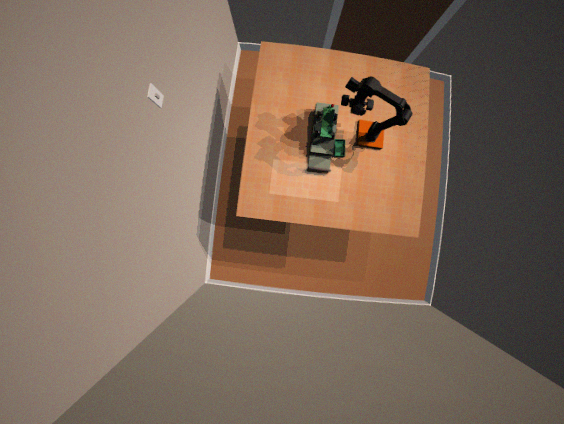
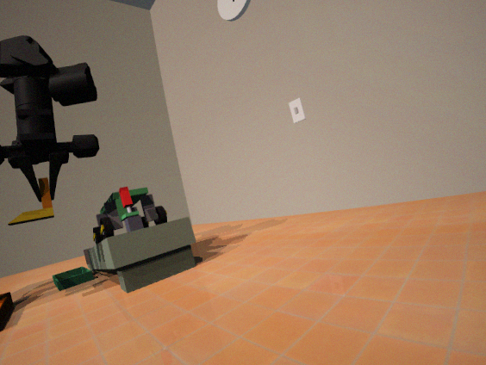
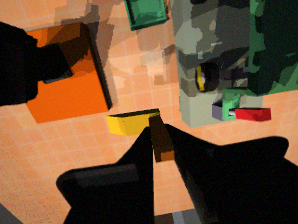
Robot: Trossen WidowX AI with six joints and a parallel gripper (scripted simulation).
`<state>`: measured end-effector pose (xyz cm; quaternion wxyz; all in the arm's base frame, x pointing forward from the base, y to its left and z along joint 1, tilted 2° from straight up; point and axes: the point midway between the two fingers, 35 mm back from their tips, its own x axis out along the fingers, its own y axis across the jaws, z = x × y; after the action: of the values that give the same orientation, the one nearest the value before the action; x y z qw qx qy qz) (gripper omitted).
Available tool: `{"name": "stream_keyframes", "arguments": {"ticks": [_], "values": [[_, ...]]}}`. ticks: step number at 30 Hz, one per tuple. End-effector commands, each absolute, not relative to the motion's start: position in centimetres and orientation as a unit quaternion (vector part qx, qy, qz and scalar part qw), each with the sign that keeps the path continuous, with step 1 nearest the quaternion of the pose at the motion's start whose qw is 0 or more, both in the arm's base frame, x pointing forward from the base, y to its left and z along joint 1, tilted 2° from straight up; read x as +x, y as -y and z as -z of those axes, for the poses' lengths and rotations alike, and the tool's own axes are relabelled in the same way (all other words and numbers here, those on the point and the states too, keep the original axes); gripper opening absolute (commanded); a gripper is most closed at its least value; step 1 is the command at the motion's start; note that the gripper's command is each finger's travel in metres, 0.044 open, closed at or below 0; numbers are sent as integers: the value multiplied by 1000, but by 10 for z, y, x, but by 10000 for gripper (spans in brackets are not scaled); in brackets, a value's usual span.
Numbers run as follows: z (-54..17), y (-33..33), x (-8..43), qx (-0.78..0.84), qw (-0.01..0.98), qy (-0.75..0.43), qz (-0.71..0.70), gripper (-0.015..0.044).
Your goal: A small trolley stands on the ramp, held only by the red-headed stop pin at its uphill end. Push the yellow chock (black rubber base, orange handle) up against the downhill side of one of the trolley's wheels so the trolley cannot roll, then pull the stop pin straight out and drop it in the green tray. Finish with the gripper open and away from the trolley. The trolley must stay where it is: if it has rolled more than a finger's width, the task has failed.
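Observation:
My gripper is shut on the orange handle of the yellow chock. The chock hangs in the air beside the ramp, above the table. The green trolley stands on the grey-green ramp. The red-headed stop pin stands in its holder at the ramp's uphill end, by the trolley. The green tray is on the table beside the ramp.
The orange base block of the arm stands to the side of the ramp, with the tray between them. One trolley wheel shows near the ramp's side edge in the wrist view.

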<state>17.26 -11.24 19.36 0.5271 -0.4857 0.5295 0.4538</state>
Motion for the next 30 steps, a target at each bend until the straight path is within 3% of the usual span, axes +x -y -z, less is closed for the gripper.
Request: {"name": "stream_keyframes", "arguments": {"ticks": [1, 30], "values": [[-193, 102, 176, -491, 525, -527, -453, 0], [-184, 14, 207, -492, 526, -522, -457, 0]]}}
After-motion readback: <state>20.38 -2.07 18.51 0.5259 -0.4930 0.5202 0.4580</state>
